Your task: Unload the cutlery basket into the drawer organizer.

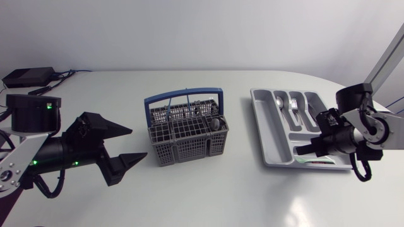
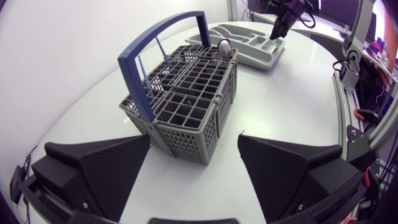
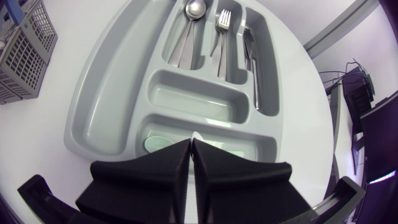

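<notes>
Starting at the left, the left arm's matte black gripper (image 1: 139, 144) hangs just left of the basket, near the table, its two wedge fingers spread wide and holding nothing. Next comes the grey plastic lattice cutlery basket (image 1: 183, 142) with its arched blue handle (image 1: 183, 94), standing upright mid-table. The rounded bowl of a metal spoon (image 1: 218, 123) pokes up at its right side, so cutlery is left to move.

Further right lies the grey moulded drawer organizer (image 1: 268, 142). Its far slots hold a steel spoon (image 3: 186, 31), a steel fork (image 3: 222, 28) and a steel knife (image 3: 252, 62), side by side. A pale green rounded piece (image 3: 158, 144) sits in the near cross compartment. The right gripper (image 3: 191, 142) hovers over that near compartment with its fingers pressed together. Whether something thin is pinched between them I cannot tell.

Unloading looks partly done. I judge that the next move belongs to the open left gripper: rise over the basket, line up with one upright piece and close on it without snagging the handle.
</notes>
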